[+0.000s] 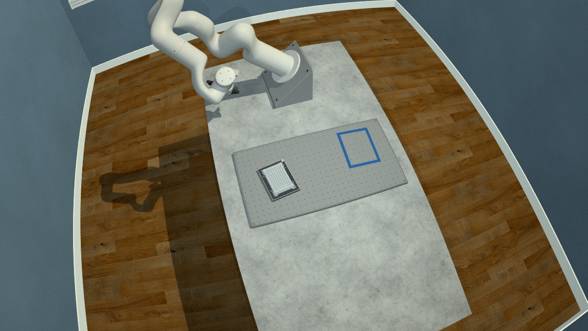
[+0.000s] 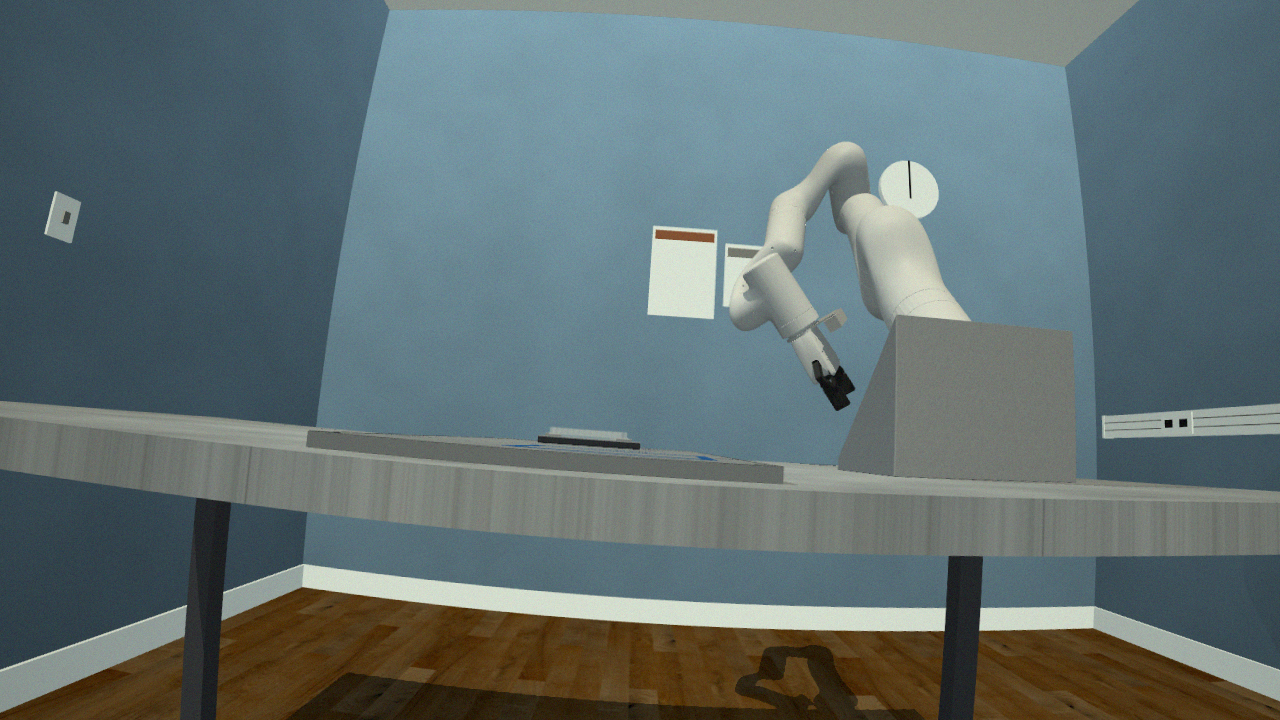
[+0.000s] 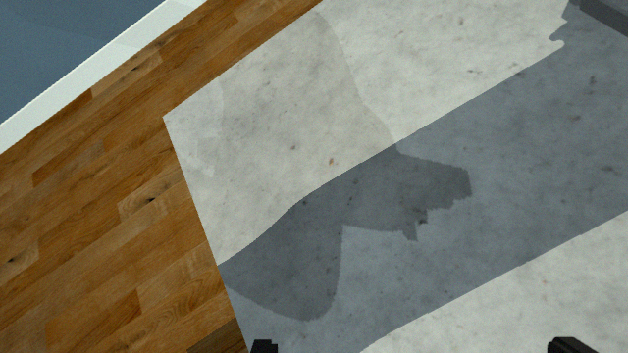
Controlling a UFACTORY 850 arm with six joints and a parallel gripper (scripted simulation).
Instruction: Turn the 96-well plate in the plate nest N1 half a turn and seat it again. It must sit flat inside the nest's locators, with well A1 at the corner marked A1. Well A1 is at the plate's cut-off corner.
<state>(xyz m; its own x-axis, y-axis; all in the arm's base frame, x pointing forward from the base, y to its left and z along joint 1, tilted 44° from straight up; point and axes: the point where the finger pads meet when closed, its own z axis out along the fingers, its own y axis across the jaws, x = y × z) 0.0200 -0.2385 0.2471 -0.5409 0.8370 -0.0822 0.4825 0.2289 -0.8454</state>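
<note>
The white 96-well plate (image 1: 277, 176) sits in the dark plate nest N1 (image 1: 278, 179) on the left part of the grey perforated baseplate (image 1: 318, 170). From the side, the plate (image 2: 586, 433) lies flat and low on the nest. My gripper (image 2: 835, 387) is open and empty, high above the table near the arm's base block, far from the plate. In the overhead view the wrist (image 1: 224, 78) partly covers the fingers. In the wrist view only the two fingertips show at the bottom edge, wide apart over bare table. The plate's cut-off corner is too small to tell.
A blue rectangular outline (image 1: 358, 147) is marked on the right part of the baseplate. The grey base block (image 1: 290, 82) stands at the table's far end. The table's left edge (image 3: 196, 206) lies just below the gripper, with wooden floor beyond.
</note>
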